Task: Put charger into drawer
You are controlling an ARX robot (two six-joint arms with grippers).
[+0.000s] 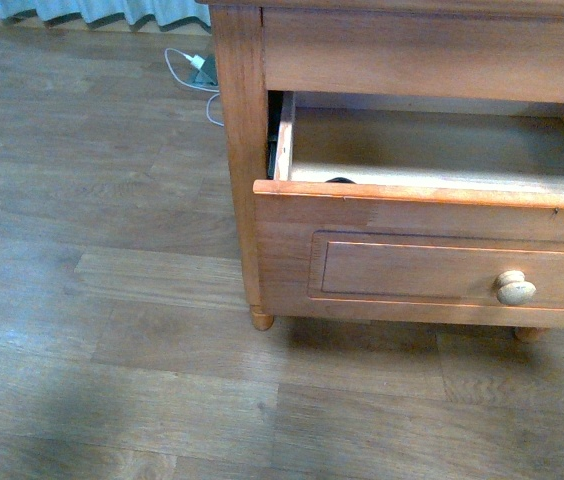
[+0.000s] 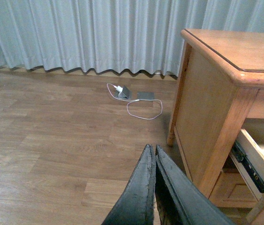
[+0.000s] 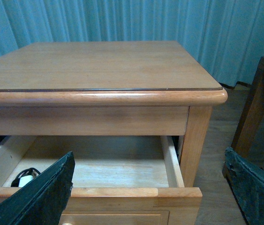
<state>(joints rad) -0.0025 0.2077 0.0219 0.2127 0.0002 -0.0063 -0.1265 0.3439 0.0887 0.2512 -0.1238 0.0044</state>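
Note:
The drawer (image 1: 412, 270) stands pulled open from the orange-brown cabinet, its round pale knob (image 1: 515, 288) facing me. Just behind the front rim, the rounded black top of the charger (image 1: 340, 180) shows. In the right wrist view the charger (image 3: 25, 177) lies on the drawer (image 3: 122, 192) floor in a front corner, dark with a pale part. My right gripper (image 3: 148, 161) hangs open in front of the drawer, its fingers wide apart and empty. My left gripper (image 2: 151, 149) is shut on nothing, above the floor beside the cabinet and apart from the drawer (image 2: 258, 154).
A white plug with a white cable (image 1: 200, 68) lies on the wooden floor behind the cabinet, near the curtain (image 2: 99, 33). The cabinet top (image 3: 99, 65) is bare. A dark wooden piece of furniture (image 3: 263, 93) stands close on the cabinet's far side.

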